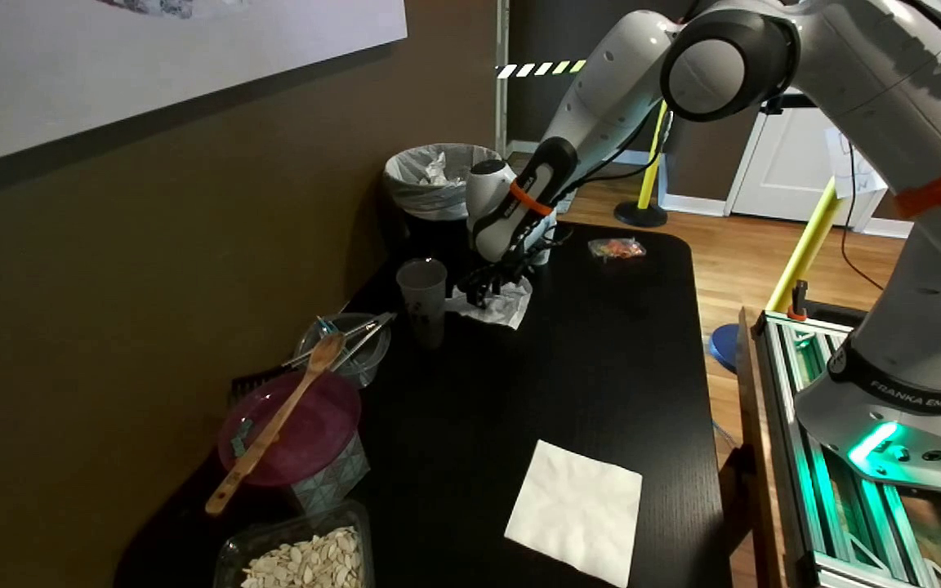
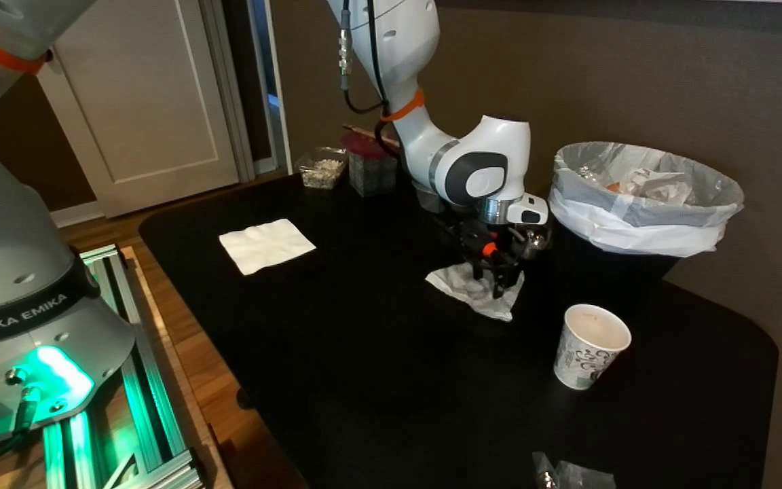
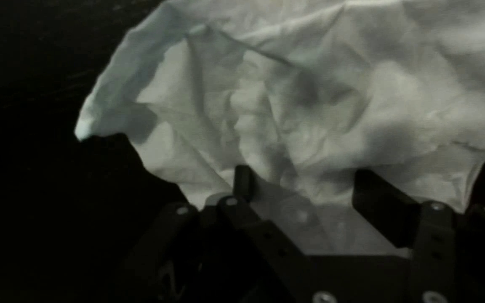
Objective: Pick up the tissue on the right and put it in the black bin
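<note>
The tissue (image 1: 510, 306) is a crumpled white sheet lying on the black table, and it also shows in an exterior view (image 2: 466, 288). It fills much of the wrist view (image 3: 276, 105), spread and creased. My gripper (image 1: 487, 296) points down over the tissue, and it also shows in an exterior view (image 2: 489, 282). In the wrist view, the fingers (image 3: 303, 185) are apart with tissue below and between them. I cannot tell whether the fingertips touch it. The black bin (image 1: 438, 208), with a whitish liner over its rim, stands behind the gripper in both exterior views (image 2: 635, 227).
A tall clear cup (image 1: 423, 290) stands close beside the tissue. A paper cup (image 2: 591, 346) is on the table near the bin. A flat cream napkin (image 1: 581, 514) lies farther off. A bowl with utensils (image 1: 348, 347), a maroon lid with wooden spoon (image 1: 299, 425) and a seed tub (image 1: 299, 563) line the wall.
</note>
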You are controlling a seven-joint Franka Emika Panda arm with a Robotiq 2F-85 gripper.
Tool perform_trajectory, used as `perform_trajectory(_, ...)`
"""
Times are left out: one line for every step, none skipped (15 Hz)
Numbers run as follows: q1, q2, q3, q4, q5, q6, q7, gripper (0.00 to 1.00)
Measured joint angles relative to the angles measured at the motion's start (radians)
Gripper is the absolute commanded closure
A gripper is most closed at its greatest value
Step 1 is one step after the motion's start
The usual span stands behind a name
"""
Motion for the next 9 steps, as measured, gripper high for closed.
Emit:
perform_trajectory(-0.003, 0.0, 0.004, 0.011, 0.0, -0.021, -0.004, 0.73)
perform_trajectory(-0.006, -0.001, 0.01, 0.023, 0.0, -0.054, -0.008, 0.8)
perform_trajectory(-0.008, -0.003, 0.016, 0.036, 0.0, -0.088, -0.015, 0.89)
perform_trajectory(-0.01, -0.005, 0.021, 0.049, 0.0, -0.126, -0.023, 0.96)
perform_trajectory(-0.014, -0.009, 0.029, 0.059, 0.0, -0.171, -0.035, 0.99)
perform_trajectory(-0.017, -0.017, 0.035, 0.067, 0.0, -0.221, -0.044, 1.0)
perform_trajectory(-0.018, -0.03, 0.036, 0.071, 0.0, -0.267, -0.054, 1.0)
perform_trajectory(-0.019, -0.048, 0.036, 0.071, 0.0, -0.31, -0.059, 1.0)
perform_trajectory(-0.021, -0.074, 0.033, 0.068, 0.0, -0.353, -0.06, 1.0)
